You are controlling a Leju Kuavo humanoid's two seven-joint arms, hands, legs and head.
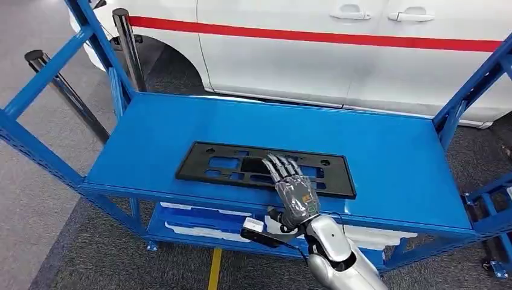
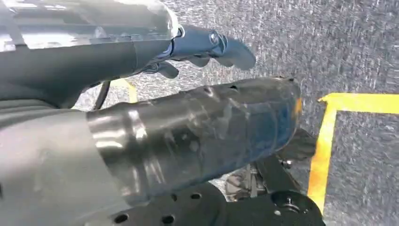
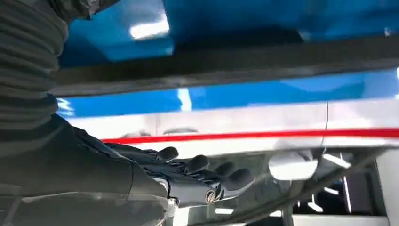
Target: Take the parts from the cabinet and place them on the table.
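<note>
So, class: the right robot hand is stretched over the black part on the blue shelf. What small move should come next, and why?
Probably keep the fingers open and draw the hand back from the black part. The right robot hand lies flat over it, fingers spread, apparently gripping nothing, and the part lies flat on the blue shelf.

No readable text, labels, brands or numbers appear on the blue shelf unit or anything around it.

A white car with a red stripe along its side stands beyond the robot hand. Two black posts rise far to the hand's left. Grey carpeted floor carries a yellow line below the hand.
</note>
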